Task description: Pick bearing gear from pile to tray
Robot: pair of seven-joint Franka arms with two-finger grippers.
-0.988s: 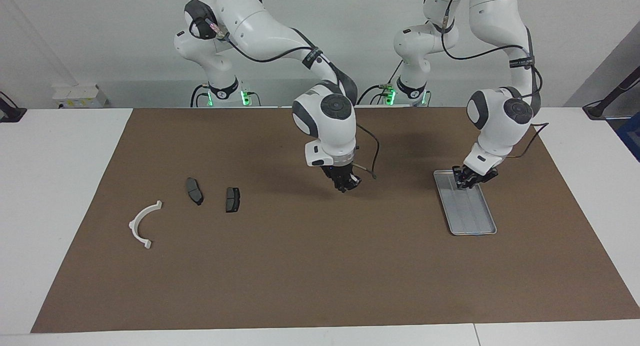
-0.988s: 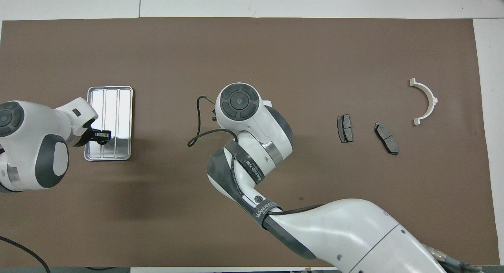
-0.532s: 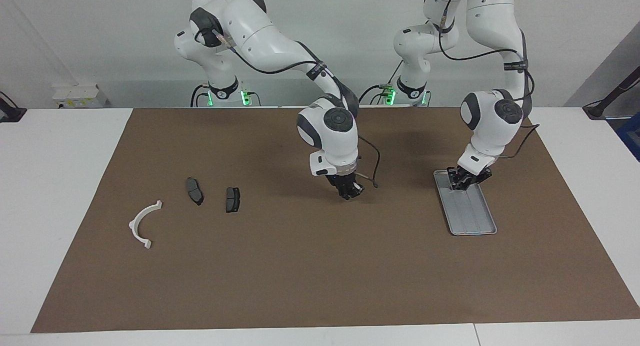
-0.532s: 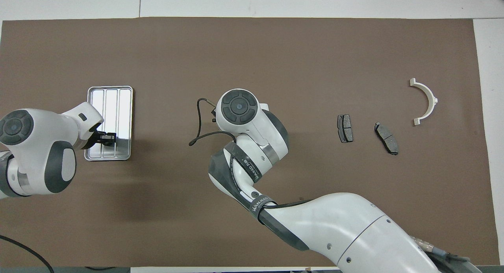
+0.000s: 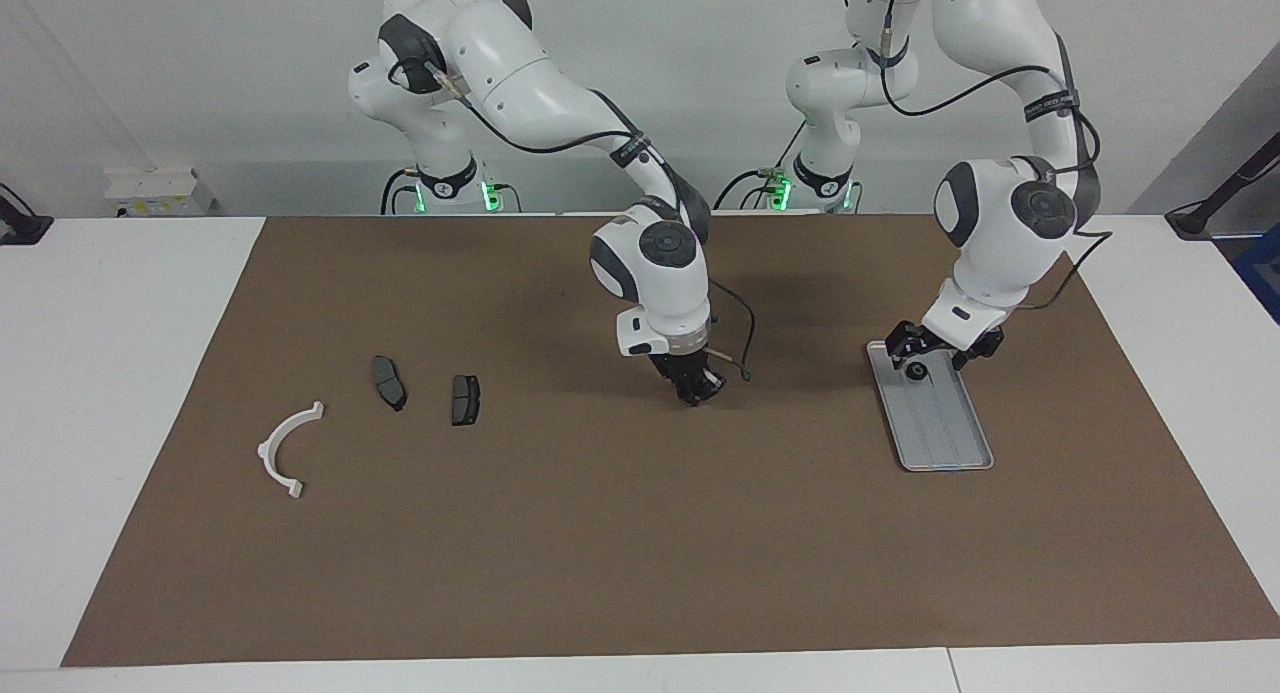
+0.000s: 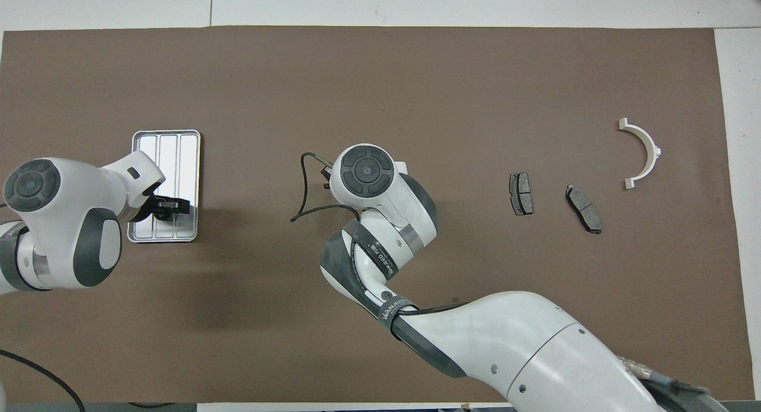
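Left gripper (image 5: 935,345) (image 6: 167,207): jaws spread wide, holding nothing, just above the end of the tray (image 5: 950,443) (image 6: 166,140) nearer to the robots. Bearing gear (image 5: 915,371), a small black round piece, sits on the tray floor right under the fingers, at that same end. In the overhead view my own gripper covers it.

The rest of the tray is bare ridged metal. It lies on the brown mat (image 5: 600,533) toward the left arm's end of the table.

Right gripper (image 5: 697,388) hangs low over mid-mat, well apart from the tray. Can't tell whether it is open or closed. A loose black cable (image 5: 745,343) loops beside its wrist.

Pile, toward the right arm's end: two dark brake pads (image 5: 389,382) (image 5: 465,399) near each other, not touching. The white half-ring bracket (image 5: 266,449) (image 6: 651,150) lies farther from the robots and closer to the table end. Nothing stands between the pile and the tray except the right arm.

Versus a second ago: the left jaws were pinched on the gear down in the tray; now they are apart and the gear lies free. The right gripper has dropped lower. The pile hasn't moved.
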